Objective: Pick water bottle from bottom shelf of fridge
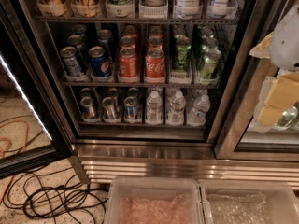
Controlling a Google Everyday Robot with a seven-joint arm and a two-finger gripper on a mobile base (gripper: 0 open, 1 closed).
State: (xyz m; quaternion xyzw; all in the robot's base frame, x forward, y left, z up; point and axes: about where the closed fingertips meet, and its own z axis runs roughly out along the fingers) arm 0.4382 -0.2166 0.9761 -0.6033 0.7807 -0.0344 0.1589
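Observation:
The fridge [140, 148] stands open with its dark inside in view. On its bottom shelf [140, 123], several water bottles [175, 108] with white caps stand in rows at the right, next to slim silver cans [110, 108] at the left. My gripper [280, 97], white with yellowish parts, is at the right edge of the view. It is in front of the right glass panel, right of the bottles and apart from them. Something clear and rounded [287, 118] shows at its lower side; I cannot tell what it is.
The rack above holds Pepsi, orange, Coke and green cans [154, 62]. The open door [25, 111] with a light strip is at the left. Black and orange cables [51, 197] lie on the floor. Two clear plastic bins [154, 202] sit below the ribbed grille [187, 169].

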